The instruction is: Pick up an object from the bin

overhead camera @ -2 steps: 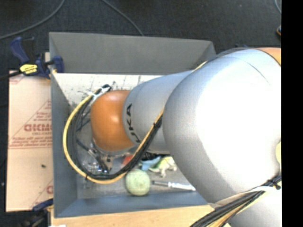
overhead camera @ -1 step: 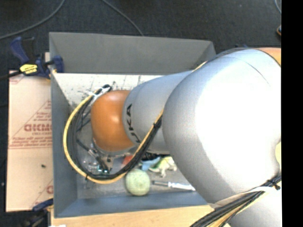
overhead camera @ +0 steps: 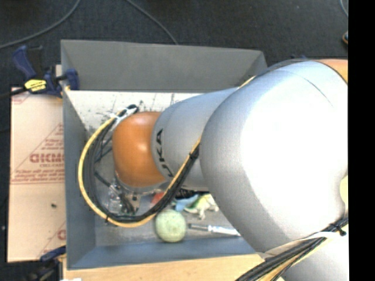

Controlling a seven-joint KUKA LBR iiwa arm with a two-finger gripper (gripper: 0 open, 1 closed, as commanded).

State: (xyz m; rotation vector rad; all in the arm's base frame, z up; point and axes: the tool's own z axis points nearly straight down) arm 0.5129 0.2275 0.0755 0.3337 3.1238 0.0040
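My claw (overhead camera: 119,202) sits low in the near-left corner of the bin (overhead camera: 76,183); whether it is apart or together I cannot tell. Nearest candidate: the pale green ball (overhead camera: 170,226), just right, by the near wall. Centre over it before closing; round things roll.

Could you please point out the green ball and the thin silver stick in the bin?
green ball (overhead camera: 170,226): camera view, the middle of its rounded top.
thin silver stick (overhead camera: 214,230): camera view, midway along its shaft.
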